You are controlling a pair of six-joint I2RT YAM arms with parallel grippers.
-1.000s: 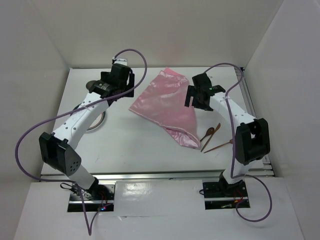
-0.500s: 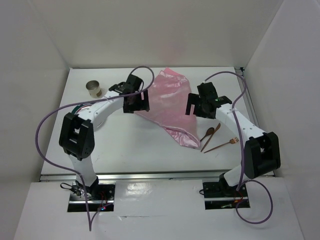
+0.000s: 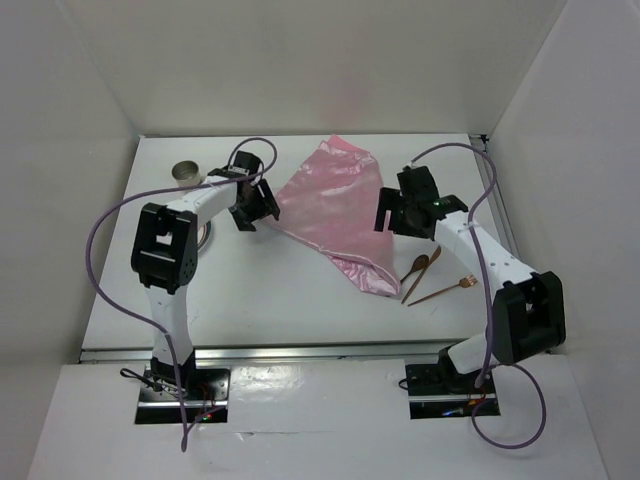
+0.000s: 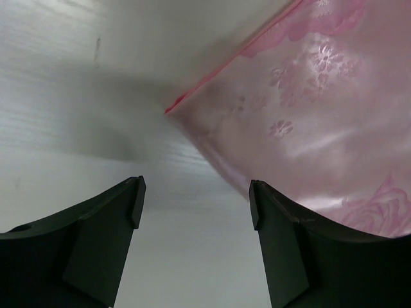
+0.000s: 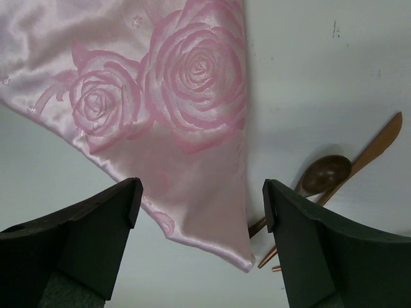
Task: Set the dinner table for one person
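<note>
In top view: white bench [image 3: 280, 290] with metal rails, widest thing in sight, under everything else. Mid-far on it: pink cloth [image 3: 330, 215], rumpled, long tip toward near right. At cloth's left corner: left fingers [image 3: 248, 212], low over bench. At cloth's right edge: right fingers [image 3: 392, 212], above the fabric. Far left: metal cup [image 3: 186, 173], upright, well apart from cloth. Under left arm [image 3: 165, 250]: round dish [image 3: 205, 238], mostly hidden. Just right of cloth's tip: spoon [image 3: 422, 266] and knife [image 3: 442, 291], side by side, near the tip, off the cloth.

In left wrist view: left fingers apart, nothing between, gripping nothing. Just ahead: cloth's corner with red hem, pointing left, flat on bare bench. Faint flower pattern on the fabric. Cannot tell whether right-hand finger touches cloth.

In right wrist view: right fingers spread wide too, gripping nothing. Between them, lower down: cloth with big rose print, tip pointing down and right. Right of the tip: spoon and knife on bare bench, handles angled alike, close together.
</note>
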